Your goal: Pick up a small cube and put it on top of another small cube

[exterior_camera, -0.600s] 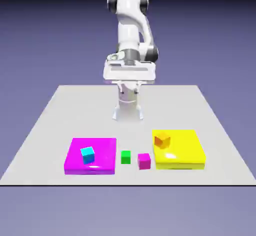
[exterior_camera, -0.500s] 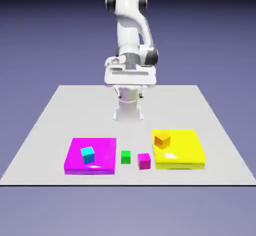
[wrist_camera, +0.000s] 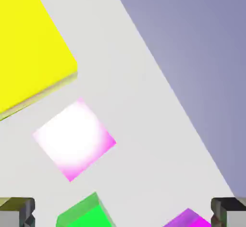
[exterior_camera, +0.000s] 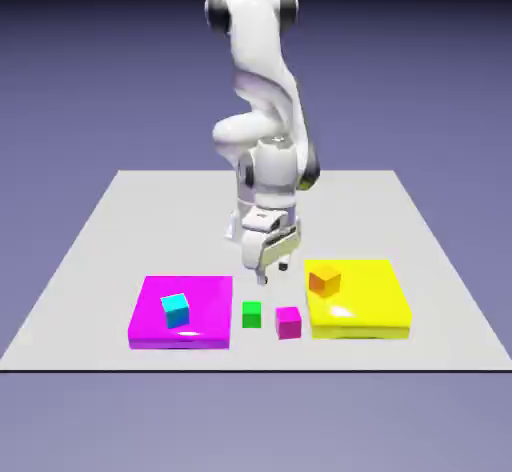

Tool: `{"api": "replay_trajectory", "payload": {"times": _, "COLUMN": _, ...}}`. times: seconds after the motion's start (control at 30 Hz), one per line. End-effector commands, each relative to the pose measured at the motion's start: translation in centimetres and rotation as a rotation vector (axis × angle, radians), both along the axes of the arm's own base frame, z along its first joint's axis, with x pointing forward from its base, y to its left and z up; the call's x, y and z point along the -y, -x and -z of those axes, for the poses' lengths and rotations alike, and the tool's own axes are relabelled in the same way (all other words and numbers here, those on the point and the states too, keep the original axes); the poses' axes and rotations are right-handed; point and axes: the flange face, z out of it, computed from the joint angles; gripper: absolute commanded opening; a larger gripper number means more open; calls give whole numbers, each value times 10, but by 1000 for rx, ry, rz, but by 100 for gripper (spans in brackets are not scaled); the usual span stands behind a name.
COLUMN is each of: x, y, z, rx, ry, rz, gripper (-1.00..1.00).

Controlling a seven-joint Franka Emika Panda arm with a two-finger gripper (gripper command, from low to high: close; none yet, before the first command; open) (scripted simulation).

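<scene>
Green cube (exterior_camera: 252,315) near bench's (exterior_camera: 185,225) front edge, between magenta slab (exterior_camera: 182,312) and magenta cube (exterior_camera: 289,323). Jaws released above, toward the back edge. Best align them square to the green cube's faces, then lower, sparing its magenta neighbour.

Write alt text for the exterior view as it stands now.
A white robot arm reaches over a pale table, its open pincer above and behind a small green cube and a magenta cube. A cyan cube sits on a magenta slab, an orange cube on a yellow slab.
</scene>
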Motion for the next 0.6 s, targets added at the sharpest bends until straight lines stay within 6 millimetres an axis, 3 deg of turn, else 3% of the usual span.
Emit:
{"api": "replay_trajectory", "payload": {"times": 0.0, "x": 1, "y": 2, "z": 9, "rx": -32, "ry": 35, "rz": -59, "gripper": 0}}
{"api": "replay_trajectory", "payload": {"times": 0.17, "x": 9, "y": 11, "z": 44, "rx": -176, "ry": 194, "rz": -320, "gripper": 0}}
{"api": "replay_trajectory", "payload": {"times": 0.2, "x": 9, "y": 11, "z": 44, "rx": -176, "ry": 194, "rz": -320, "gripper": 0}}
{"api": "replay_trajectory", "payload": {"times": 0.43, "x": 22, "y": 10, "z": 111, "rx": -176, "ry": 195, "rz": -320, "gripper": 0}}
{"api": "replay_trajectory", "payload": {"times": 0.47, "x": 22, "y": 11, "z": 112, "rx": -176, "ry": 194, "rz": -320, "gripper": 0}}
{"api": "replay_trajectory", "payload": {"times": 0.5, "x": 22, "y": 11, "z": 112, "rx": -176, "ry": 194, "rz": -320, "gripper": -100}}
{"api": "replay_trajectory", "payload": {"times": 0.57, "x": 20, "y": 9, "z": 101, "rx": -174, "ry": 198, "rz": -320, "gripper": -100}}
